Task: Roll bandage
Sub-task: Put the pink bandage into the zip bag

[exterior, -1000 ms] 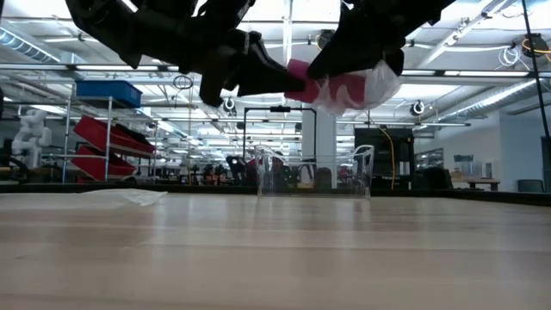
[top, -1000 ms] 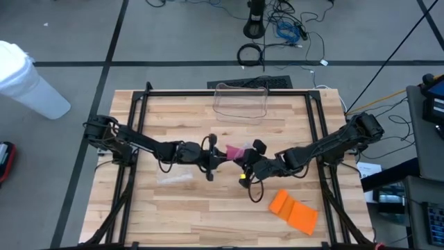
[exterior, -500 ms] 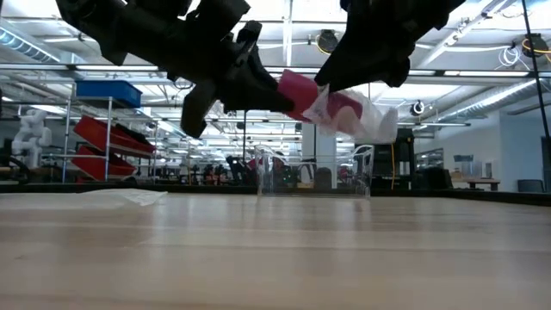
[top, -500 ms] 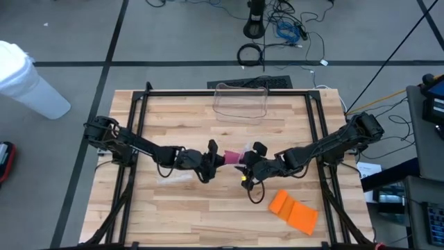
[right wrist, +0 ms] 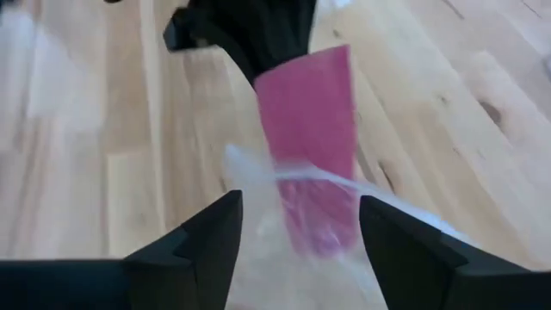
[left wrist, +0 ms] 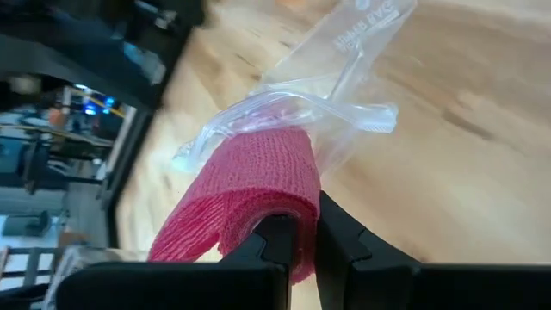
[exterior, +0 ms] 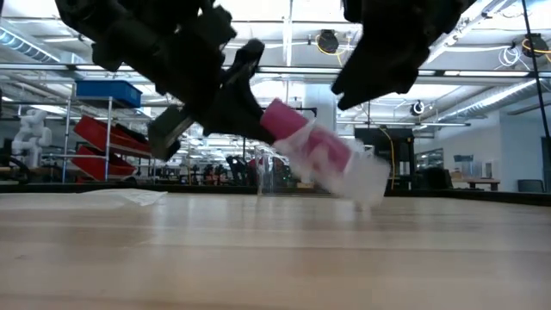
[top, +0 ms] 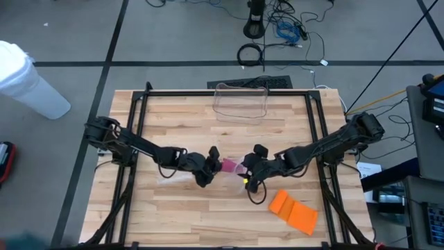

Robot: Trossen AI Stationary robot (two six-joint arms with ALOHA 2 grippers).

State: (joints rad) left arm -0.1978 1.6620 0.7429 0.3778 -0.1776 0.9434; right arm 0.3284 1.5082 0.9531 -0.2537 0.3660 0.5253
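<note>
left gripper [top: 208, 169]: fingers [left wrist: 280, 245] pinched narrow on one end of the pink bandage roll [top: 227, 165], holding it in the air above the middle of the desk [top: 208, 222]; in the left wrist view the two dark fingers bite the roll's rim.
right gripper [top: 247, 173]: spread wide, gripping nothing; its fingers [right wrist: 207, 250] stand on either side of the bag's free end, just beside the roll; in the low view it hangs above the bag, apart from it.
bandage roll: one, pink, tilted in the low view, with the gripped end higher and the far end sloping down toward the desk; it lies between the two grippers, touching the left one only.
plastic bag [exterior: 349, 172]: one, clear, loosely sheathing the roll's far end and drooping from it; its lowest corner is very near the desk, whether touching cannot be told.
arms: two, reaching in from the left and right edges of the desk and meeting near its middle.
orange piece [top: 293, 210]: one, flat on the desk near the front right corner, well apart from both grippers.
clear container [top: 241, 102]: one, at the middle of the desk's back edge.
clear wrapper [top: 173, 178]: one, flat on the desk under the left arm, toward the left edge.
</note>
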